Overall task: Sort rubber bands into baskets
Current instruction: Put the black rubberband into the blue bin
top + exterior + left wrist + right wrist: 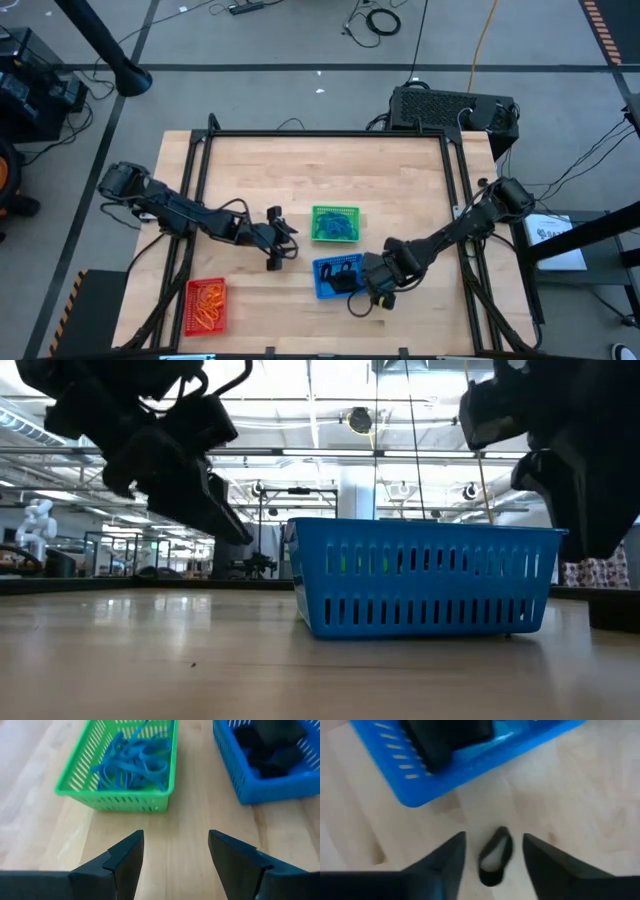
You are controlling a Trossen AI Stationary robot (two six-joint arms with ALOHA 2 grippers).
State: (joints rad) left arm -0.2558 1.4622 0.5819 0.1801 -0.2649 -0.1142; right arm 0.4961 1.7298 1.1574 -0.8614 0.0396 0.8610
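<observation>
- High view: three mesh baskets sat on the wooden table: green basket with blue bands, blue basket, red basket with orange bands. The right gripper hovered beside the blue one.
- Low view: the blue basket's slotted plastic wall looked rigid.
- Left wrist view: the left gripper stood spread, empty.
- Right wrist view: fingers spread around a black band lying on the wood; light, floppy, probably best pinched across its loop.
</observation>
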